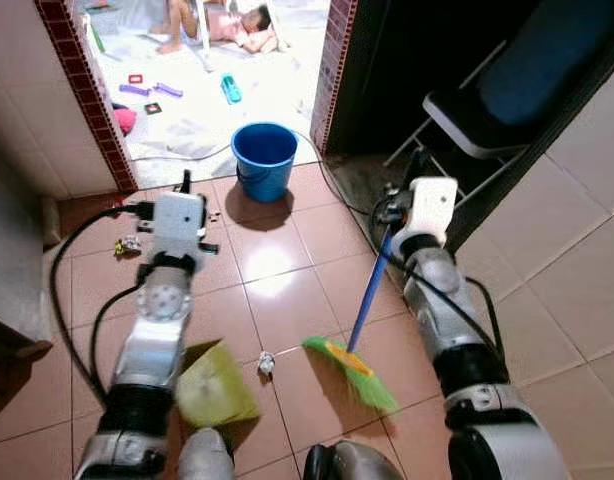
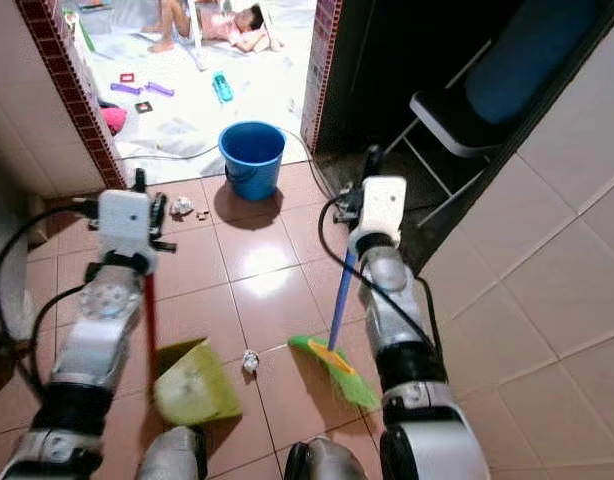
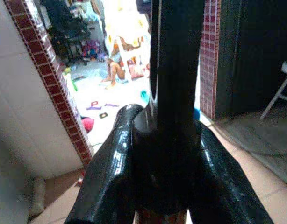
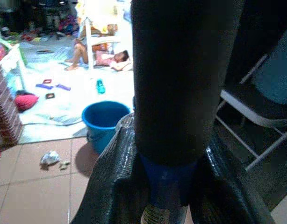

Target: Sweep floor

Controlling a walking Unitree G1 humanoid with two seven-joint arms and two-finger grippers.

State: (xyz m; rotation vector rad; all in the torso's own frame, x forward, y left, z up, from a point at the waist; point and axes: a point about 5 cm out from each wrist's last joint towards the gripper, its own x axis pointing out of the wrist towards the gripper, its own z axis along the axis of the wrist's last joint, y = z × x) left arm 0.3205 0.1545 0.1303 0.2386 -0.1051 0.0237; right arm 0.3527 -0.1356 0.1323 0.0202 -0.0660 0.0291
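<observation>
Terracotta floor tiles (image 1: 287, 250) carry a broom (image 1: 354, 368) with a blue handle and green bristles, its head resting near the middle of the floor, just beside a crumpled scrap of paper (image 1: 266, 363). The right gripper (image 4: 171, 186) has its fingers pinched around the broom handle. The left gripper (image 3: 164, 186) is clamped on the dark handle of a yellow-green dustpan (image 1: 215, 385), which sits on the tiles left of the scrap. A blue bucket (image 1: 263, 158) stands by the doorway; more litter (image 2: 181, 207) lies left of it.
</observation>
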